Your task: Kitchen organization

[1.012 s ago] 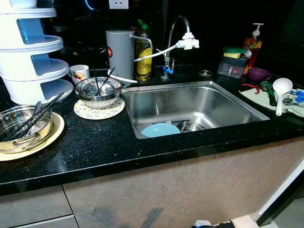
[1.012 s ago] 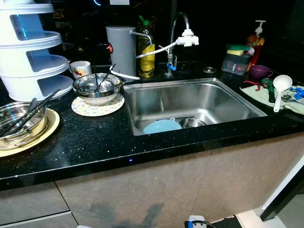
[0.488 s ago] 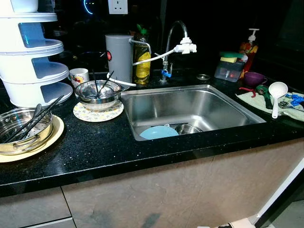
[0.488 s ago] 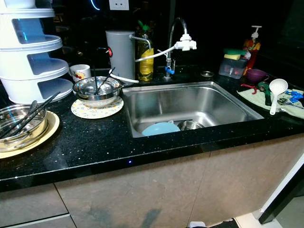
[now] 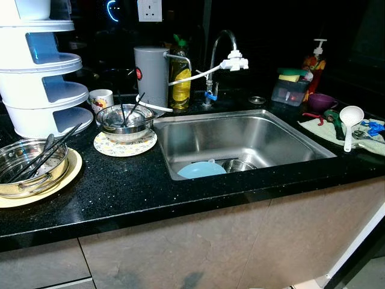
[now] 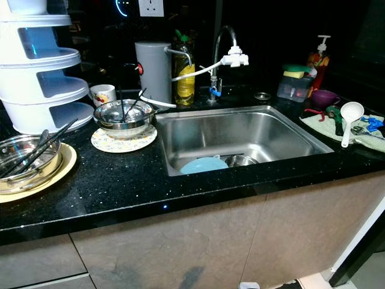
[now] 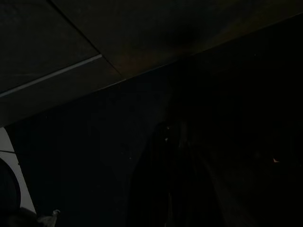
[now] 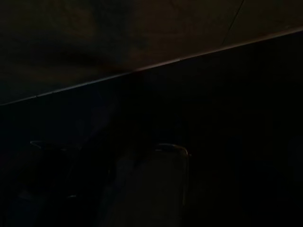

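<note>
Now, sink: round pale blue plate (image 5: 201, 169) lies in stainless steel sink (image 5: 283, 129), near front wall.
Hands: state cannot tell, wrist views dark.

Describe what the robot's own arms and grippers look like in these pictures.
Little can be made out. Both wrist views are very dark: the left gripper is a blurry black shape with long fingers, and the right gripper a dim dark form with a faint pale edge. No colours, cables or markings are discernible.
</note>
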`<state>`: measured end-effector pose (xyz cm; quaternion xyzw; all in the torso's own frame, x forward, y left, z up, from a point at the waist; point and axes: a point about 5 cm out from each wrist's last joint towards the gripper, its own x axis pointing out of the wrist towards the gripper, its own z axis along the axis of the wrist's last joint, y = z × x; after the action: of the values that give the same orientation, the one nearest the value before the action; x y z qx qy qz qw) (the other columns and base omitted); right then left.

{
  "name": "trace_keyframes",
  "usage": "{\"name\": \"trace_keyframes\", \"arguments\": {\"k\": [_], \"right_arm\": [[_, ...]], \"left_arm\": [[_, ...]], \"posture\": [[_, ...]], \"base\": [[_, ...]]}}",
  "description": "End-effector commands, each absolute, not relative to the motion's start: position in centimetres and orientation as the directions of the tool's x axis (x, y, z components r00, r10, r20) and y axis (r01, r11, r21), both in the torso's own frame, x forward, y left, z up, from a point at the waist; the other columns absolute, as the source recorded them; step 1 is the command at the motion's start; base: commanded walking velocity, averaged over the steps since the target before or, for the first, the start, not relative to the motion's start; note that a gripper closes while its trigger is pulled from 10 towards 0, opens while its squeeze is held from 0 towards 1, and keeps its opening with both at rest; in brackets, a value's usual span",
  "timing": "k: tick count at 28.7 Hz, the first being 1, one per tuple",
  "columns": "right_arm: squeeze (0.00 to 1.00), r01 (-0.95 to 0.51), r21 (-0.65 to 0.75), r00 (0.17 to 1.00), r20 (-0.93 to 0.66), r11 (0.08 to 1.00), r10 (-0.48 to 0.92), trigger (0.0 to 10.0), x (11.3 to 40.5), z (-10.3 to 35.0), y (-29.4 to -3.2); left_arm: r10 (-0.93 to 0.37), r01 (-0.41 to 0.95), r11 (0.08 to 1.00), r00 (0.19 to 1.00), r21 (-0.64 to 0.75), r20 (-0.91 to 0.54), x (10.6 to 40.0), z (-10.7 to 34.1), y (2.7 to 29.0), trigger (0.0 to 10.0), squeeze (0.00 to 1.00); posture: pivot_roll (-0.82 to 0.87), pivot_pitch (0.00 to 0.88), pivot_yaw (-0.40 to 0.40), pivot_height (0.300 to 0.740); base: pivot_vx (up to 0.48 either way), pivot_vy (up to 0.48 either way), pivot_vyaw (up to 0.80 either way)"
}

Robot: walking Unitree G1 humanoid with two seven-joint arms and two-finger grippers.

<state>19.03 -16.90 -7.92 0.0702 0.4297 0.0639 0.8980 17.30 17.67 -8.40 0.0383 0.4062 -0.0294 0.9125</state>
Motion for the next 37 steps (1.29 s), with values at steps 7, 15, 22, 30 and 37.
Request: {"name": "trace_keyframes", "arguments": {"k": [7, 15, 22, 30, 37], "right_arm": [[0.0, -0.06, 0.181, 0.617, -0.766, 0.982, 0.179, 10.0, 18.89, -8.0, -16.89], [0.0, -0.043, 0.188, 0.616, -0.768, 0.981, 0.175, 10.0, 18.86, -8.02, -16.99], [0.0, -0.041, 0.18, 0.613, -0.772, 0.983, 0.167, 10.0, 18.59, -8.16, -16.9], [0.0, -0.055, 0.183, 0.613, -0.77, 0.982, 0.178, 10.0, 18.69, -8.12, -16.71], [0.0, -0.06, 0.178, 0.609, -0.773, 0.982, 0.177, 10.0, 18.44, -8.24, -16.71]], "left_arm": [[-0.026, 0.085, 0.996, 0.652, 0.039, -0.758, 16.96, -8.64, 17.48, 10.0, 0.0], [-0.024, 0.091, 0.995, 0.651, 0.046, -0.758, 17.0, -8.62, 17.56, 10.0, 0.0], [-0.024, 0.096, 0.994, 0.651, 0.051, -0.758, 17.06, -8.59, 17.65, 10.0, 0.0], [-0.028, 0.101, 0.994, 0.653, 0.05, -0.757, 17.24, -8.53, 17.53, 10.0, 0.0], [-0.032, 0.104, 0.993, 0.652, 0.048, -0.757, 16.97, -8.63, 17.34, 10.0, 0.0]], "posture": [[0.03, 0.027, -0.039, 0.74], [0.04, 0.039, -0.038, 0.74], [0.04, 0.041, -0.037, 0.74], [0.05, 0.05, -0.04, 0.74], [0.05, 0.047, -0.04, 0.74]], "base": [[0.0, 0.0, 0.0], [0.0, 0.0, 0.0], [0.0, 0.0, 0.0], [0.0, 0.0, 0.0], [0.0, 0.0, 0.0]]}}
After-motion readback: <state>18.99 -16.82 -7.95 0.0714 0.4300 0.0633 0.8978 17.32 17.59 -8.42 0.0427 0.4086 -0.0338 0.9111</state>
